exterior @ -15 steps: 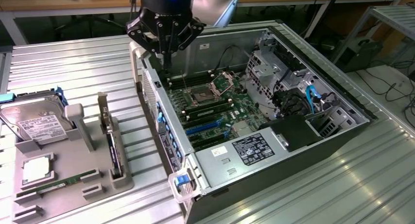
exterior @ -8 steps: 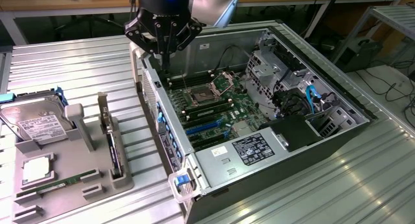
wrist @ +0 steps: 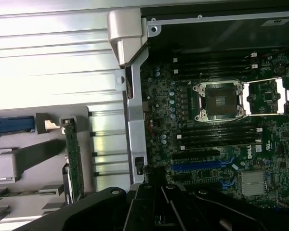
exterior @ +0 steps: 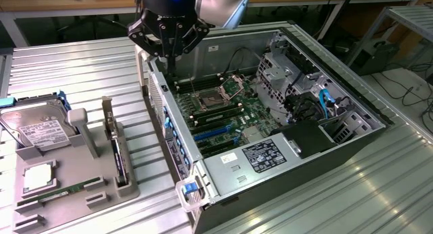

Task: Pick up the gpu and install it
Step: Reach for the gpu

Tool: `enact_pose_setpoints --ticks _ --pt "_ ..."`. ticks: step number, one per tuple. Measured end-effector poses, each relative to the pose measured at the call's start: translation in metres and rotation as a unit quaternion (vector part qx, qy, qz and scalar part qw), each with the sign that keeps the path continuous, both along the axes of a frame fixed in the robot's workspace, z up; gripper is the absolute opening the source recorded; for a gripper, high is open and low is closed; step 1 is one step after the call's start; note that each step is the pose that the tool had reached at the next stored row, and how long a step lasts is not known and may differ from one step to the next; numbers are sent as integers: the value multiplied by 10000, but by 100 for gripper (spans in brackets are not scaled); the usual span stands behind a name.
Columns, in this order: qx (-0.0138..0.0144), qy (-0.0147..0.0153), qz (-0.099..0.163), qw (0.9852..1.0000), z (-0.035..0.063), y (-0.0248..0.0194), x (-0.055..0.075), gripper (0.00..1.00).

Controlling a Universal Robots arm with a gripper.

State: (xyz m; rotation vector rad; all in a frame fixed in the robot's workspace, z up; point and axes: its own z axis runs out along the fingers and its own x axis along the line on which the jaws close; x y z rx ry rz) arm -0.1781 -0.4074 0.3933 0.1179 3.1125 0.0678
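Observation:
The gpu (exterior: 117, 155) stands on edge in a slot of the grey holder tray (exterior: 74, 163) on the exterior view's left, its silver bracket at the far end. In the wrist view the gpu (wrist: 73, 161) is a thin green-edged strip beside the case wall. My gripper (exterior: 169, 55) hangs shut and empty above the far left corner of the open computer case (exterior: 271, 158), well apart from the gpu. The black fingers (wrist: 149, 207) show in the wrist view over the motherboard's edge. Blue expansion slots (exterior: 213, 133) lie on the motherboard (wrist: 216, 144).
The tray also holds a silver hard drive (exterior: 37, 125), a CPU (exterior: 39, 175) and a green RAM stick (exterior: 64, 191). Inside the case are an open CPU socket (exterior: 206, 99), cables and a drive cage (exterior: 297, 76). Everything rests on a ribbed metal table (exterior: 81, 71).

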Motion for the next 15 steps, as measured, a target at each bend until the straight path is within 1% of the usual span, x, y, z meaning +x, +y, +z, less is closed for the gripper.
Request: enact_pose_setpoints --ticks 7,11,15 --pt "0 0 0 10000 0 -27 -50 11" --pt "2 -2 6 10000 -1 -65 -121 11" --pt "4 -1 39 10000 -1 -88 -183 11"
